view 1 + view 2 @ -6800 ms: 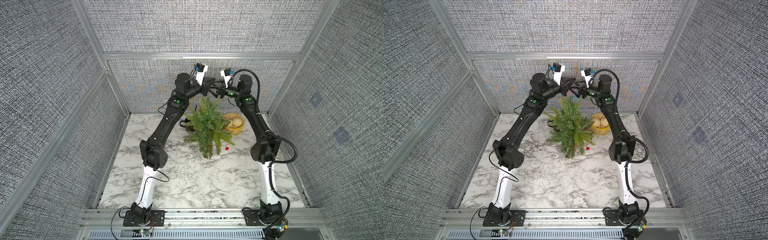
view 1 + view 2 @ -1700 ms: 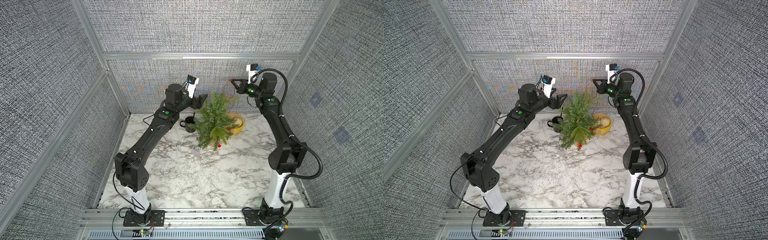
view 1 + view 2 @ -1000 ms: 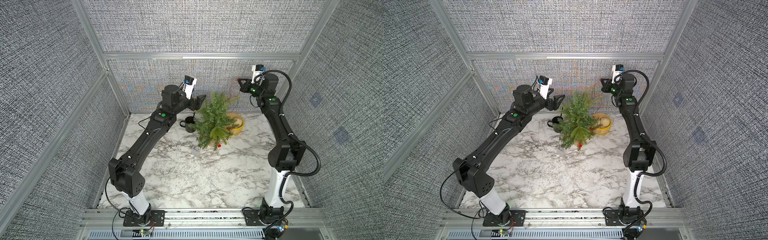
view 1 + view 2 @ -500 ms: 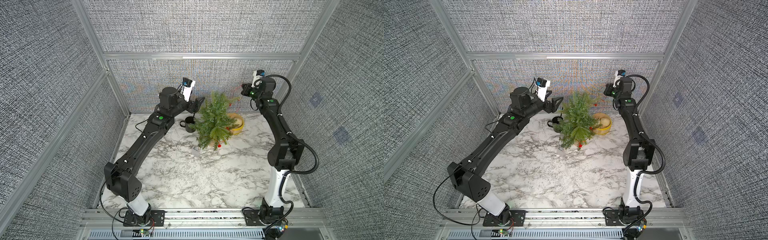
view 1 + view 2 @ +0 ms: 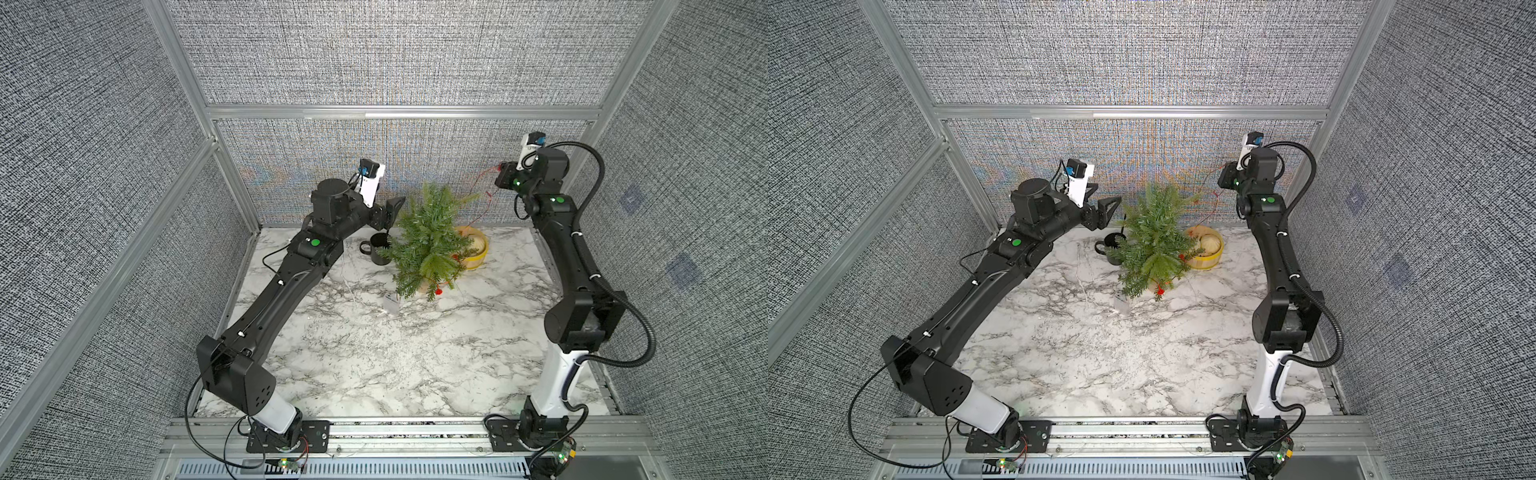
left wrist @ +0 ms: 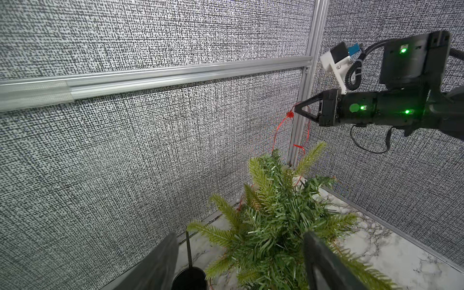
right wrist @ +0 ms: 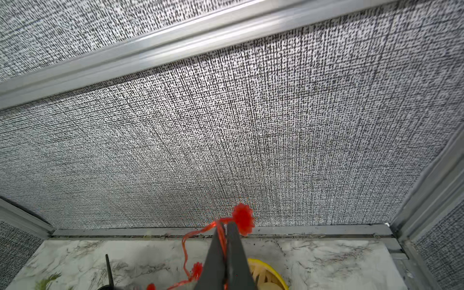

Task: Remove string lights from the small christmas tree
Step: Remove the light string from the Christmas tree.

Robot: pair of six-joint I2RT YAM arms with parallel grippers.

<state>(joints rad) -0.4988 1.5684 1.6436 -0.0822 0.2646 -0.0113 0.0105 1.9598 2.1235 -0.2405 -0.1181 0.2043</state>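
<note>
The unwinding step was in hand. The string lights were pinched in the fully closed right tool, raised high toward the far right corner of the counter, with wire still looped through the small christmas tree near the far edge. The left tool was held wide open and empty beside the tree. A further pull away was judged necessary next. Earlier, both tools had been seen together above the treetop.
</note>
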